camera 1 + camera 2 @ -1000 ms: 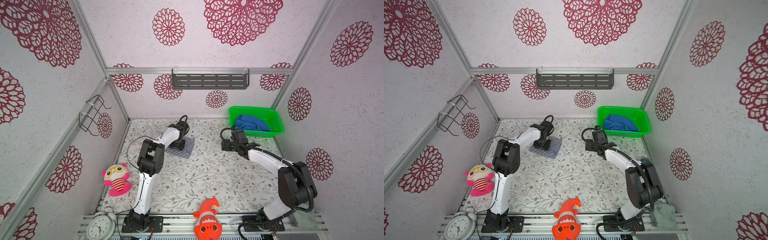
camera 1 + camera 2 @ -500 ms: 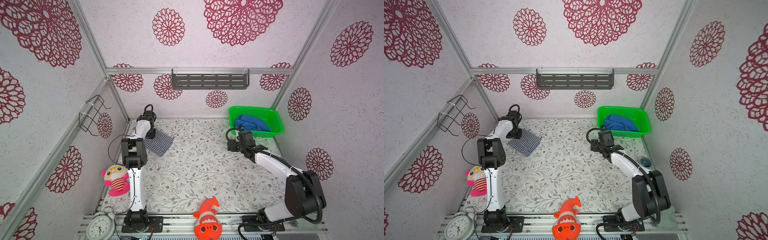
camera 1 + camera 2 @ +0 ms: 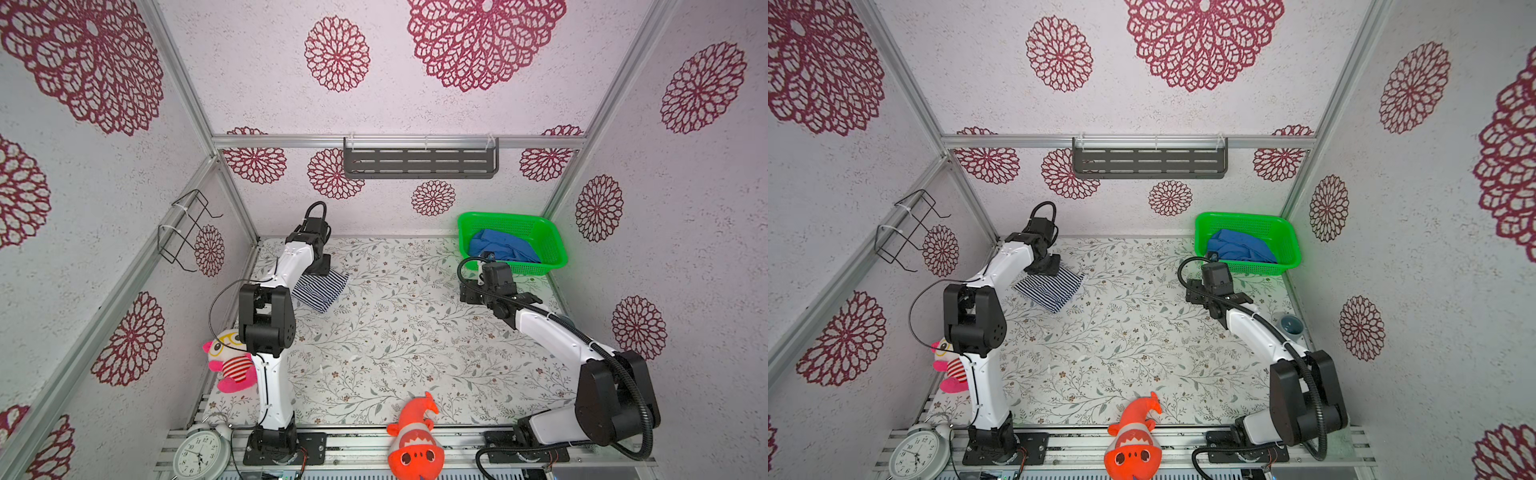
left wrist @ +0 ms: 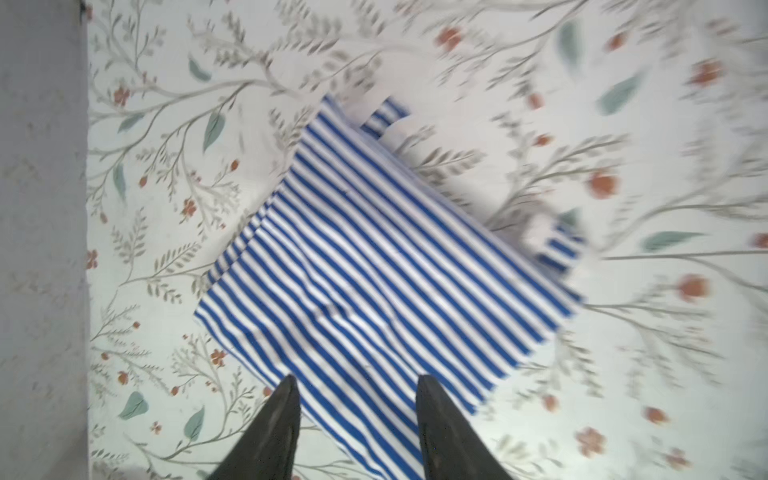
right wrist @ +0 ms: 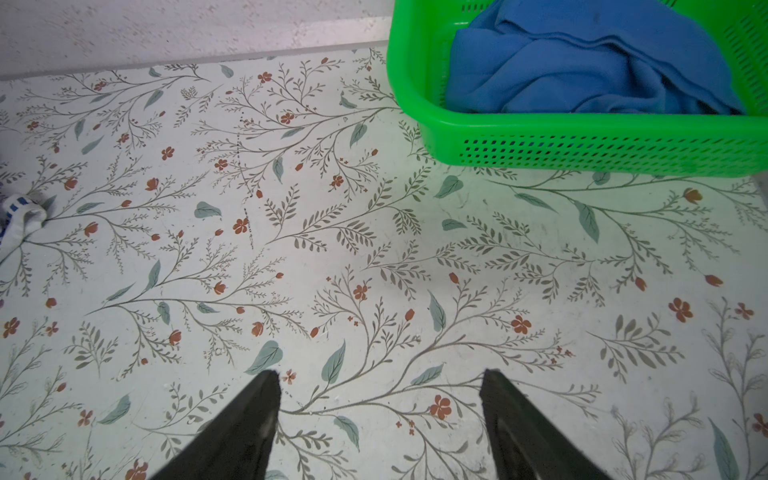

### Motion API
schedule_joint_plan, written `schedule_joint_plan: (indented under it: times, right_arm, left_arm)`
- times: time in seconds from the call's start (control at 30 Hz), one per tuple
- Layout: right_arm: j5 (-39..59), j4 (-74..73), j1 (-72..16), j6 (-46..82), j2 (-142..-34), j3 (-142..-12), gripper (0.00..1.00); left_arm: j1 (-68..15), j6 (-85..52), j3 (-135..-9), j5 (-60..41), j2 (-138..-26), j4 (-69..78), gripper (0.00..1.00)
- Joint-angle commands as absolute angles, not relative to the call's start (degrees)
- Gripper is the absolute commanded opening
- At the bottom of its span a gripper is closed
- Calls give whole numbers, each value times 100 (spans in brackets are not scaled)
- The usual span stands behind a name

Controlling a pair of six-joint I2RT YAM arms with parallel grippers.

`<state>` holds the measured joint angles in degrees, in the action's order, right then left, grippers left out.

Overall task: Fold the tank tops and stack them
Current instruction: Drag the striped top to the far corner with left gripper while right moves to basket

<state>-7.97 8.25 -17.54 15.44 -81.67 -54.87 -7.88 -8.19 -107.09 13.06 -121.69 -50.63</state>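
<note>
We note the left gripper (image 4: 355,380) with jaws half apart over one edge of the folded striped tank top (image 4: 374,257), clamping nothing. The right gripper (image 5: 380,374) stands wide and empty above the table (image 5: 291,249). The blue tank top (image 5: 590,62) lies bunched in the green basket (image 5: 582,145).

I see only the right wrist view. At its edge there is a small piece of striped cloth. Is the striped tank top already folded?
Observer: Yes. In both top views the striped tank top lies as a folded rectangle at the far left of the table.
Operator: Does the left gripper hold it?
Observer: No. The left wrist view shows the left gripper open above one edge, the cloth lying flat.
</note>
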Motion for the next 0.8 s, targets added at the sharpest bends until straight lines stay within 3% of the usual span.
schedule_joint_plan:
  times: [0.0,0.37,0.77]
  right_arm:
    - [-659,822,-1728,1723,-8152,-5702,79]
    - [-728,834,-1727,1854,-7928,-5511,79]
    - [-917,983,-1723,1837,-7667,-5432,79]
  left_arm:
    - [-703,-830,-10879,830,-12692,-5222,49]
    - [-516,-1132,-12122,325,-13992,-5653,42]
    - [246,-2265,-13610,-14,-15191,-5824,40]
